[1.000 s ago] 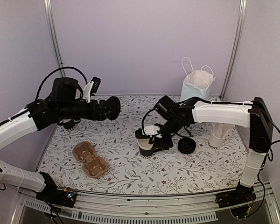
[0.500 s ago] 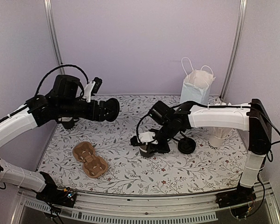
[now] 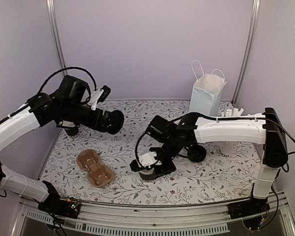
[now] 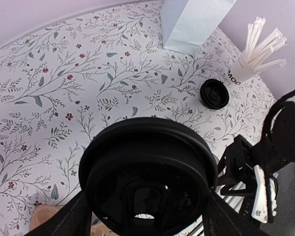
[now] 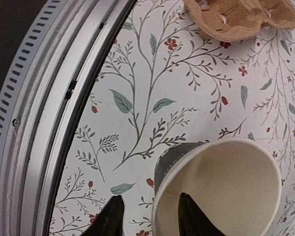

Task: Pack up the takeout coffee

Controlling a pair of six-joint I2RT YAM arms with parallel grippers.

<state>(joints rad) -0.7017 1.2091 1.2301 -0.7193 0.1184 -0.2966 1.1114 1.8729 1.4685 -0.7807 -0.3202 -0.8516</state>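
Observation:
The takeout coffee cup (image 3: pixel 147 166), black outside and white inside, is open-topped and sits in my right gripper (image 3: pixel 148 162) low over the table, right of the brown cup carrier (image 3: pixel 94 168). In the right wrist view one finger is inside the cup (image 5: pixel 226 191) and one outside, so the gripper (image 5: pixel 150 219) is partly open around its wall. My left gripper (image 3: pixel 112 121) is raised at the left, shut on a round black lid (image 4: pixel 147 172). A second black lid (image 3: pixel 196 154) lies on the table and also shows in the left wrist view (image 4: pixel 215 93).
The pale-blue paper bag (image 3: pixel 206 93) stands at the back right. A white cup of stirrers (image 3: pixel 231 145) stands at the right, partly behind my right arm. The carrier (image 5: pixel 241 17) lies left of the cup. The table's metal front rail (image 5: pixel 39 98) is close by.
My right gripper has moved forward and left with the cup, toward the carrier and the front edge. My left arm has shifted slightly, still holding the lid.

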